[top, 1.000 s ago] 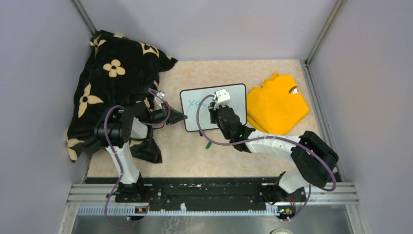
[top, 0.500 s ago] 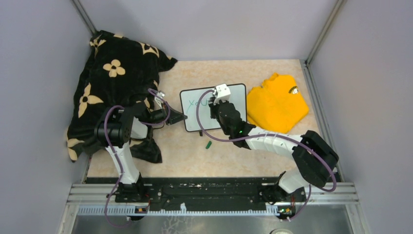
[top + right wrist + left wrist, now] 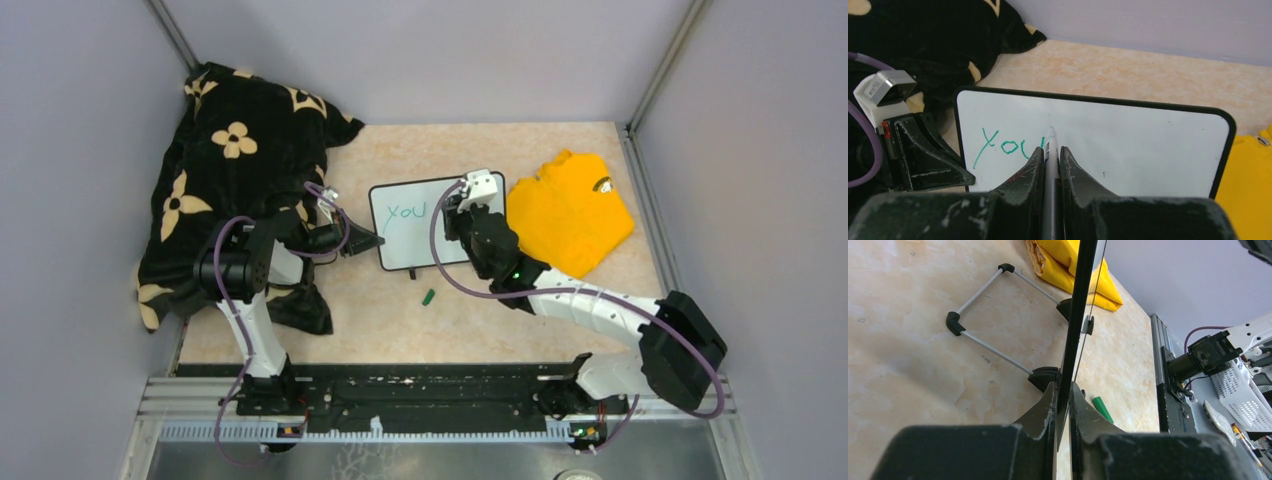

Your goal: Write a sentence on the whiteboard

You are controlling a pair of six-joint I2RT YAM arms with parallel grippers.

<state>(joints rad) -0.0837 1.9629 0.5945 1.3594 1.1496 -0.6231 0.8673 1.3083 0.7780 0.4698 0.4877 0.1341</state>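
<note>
The whiteboard point(image 3: 400, 248) stands tilted on the table, with "YOU" in green at its left. My left gripper point(image 3: 375, 243) is shut on its left edge; the left wrist view shows the black frame point(image 3: 1080, 305) edge-on between the jaws of the gripper point(image 3: 1063, 387). My right gripper point(image 3: 452, 208) is shut on a white marker point(image 3: 1050, 142), whose tip is lifted clear of the board face point(image 3: 1148, 145) just right of the "U". The right gripper point(image 3: 1050, 149) is over the board's middle.
A green marker cap point(image 3: 428, 297) lies on the table in front of the board, also in the left wrist view point(image 3: 1103, 409). A folded yellow shirt point(image 3: 570, 215) lies right of the board. A black flowered blanket point(image 3: 240, 170) covers the left side.
My right gripper has moved right along the board with the marker, and the whole word "YOU" now shows. The left gripper and the board have not moved.
</note>
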